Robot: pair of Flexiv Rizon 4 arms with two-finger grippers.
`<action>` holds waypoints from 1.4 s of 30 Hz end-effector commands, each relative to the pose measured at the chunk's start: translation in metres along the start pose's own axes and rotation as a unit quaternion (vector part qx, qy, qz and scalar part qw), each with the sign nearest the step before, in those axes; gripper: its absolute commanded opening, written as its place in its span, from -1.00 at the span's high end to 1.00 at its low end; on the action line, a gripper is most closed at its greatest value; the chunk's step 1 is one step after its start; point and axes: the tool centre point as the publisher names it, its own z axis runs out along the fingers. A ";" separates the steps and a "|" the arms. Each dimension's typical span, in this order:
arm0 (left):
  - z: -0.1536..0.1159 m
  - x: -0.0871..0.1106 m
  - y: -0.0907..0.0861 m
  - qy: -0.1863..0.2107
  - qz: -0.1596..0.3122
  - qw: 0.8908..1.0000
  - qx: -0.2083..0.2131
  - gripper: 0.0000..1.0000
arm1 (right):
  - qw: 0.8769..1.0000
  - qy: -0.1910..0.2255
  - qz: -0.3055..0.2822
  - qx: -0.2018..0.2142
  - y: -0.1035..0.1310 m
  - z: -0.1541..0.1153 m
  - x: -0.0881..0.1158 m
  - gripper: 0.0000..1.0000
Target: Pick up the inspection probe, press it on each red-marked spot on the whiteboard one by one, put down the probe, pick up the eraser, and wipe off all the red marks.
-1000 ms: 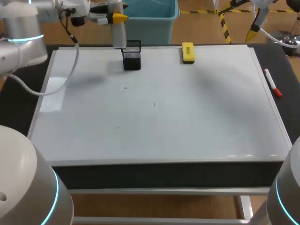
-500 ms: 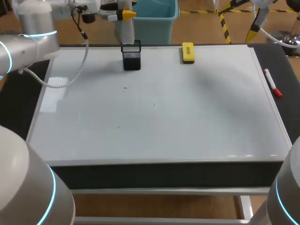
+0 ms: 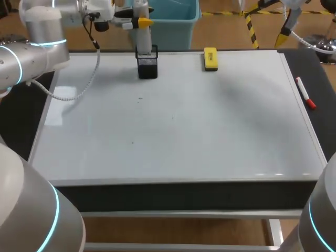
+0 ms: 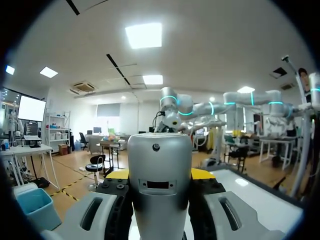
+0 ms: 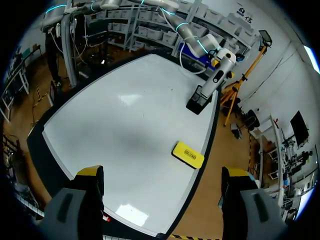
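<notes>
At the upper left of the head view, the left gripper (image 3: pixel 138 22) is closed on the grey probe (image 3: pixel 143 41), with its yellow tips against it from both sides. The probe stands upright with its lower end at the mouth of the black mesh cup (image 3: pixel 147 64), near the whiteboard's (image 3: pixel 184 136) far edge. The right gripper (image 5: pixel 162 172) is spread wide and holds nothing. The yellow eraser (image 3: pixel 210 59) lies at top centre. A red marker (image 3: pixel 305 93) lies just beside the board's right edge.
</notes>
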 end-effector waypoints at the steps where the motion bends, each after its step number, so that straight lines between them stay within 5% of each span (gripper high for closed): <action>1: 0.002 -0.005 0.006 0.003 0.003 1.000 0.005 1.00 | 1.000 0.002 -0.001 0.002 0.000 -0.001 0.000 -1.00; 22: 0.002 -0.005 0.056 -0.006 0.002 1.000 0.006 1.00 | 1.000 0.002 -0.001 0.002 0.000 -0.001 0.000 -1.00; 42: 0.005 -0.007 0.082 0.004 0.005 1.000 -0.003 1.00 | 1.000 0.002 -0.001 0.002 0.000 -0.001 0.000 -1.00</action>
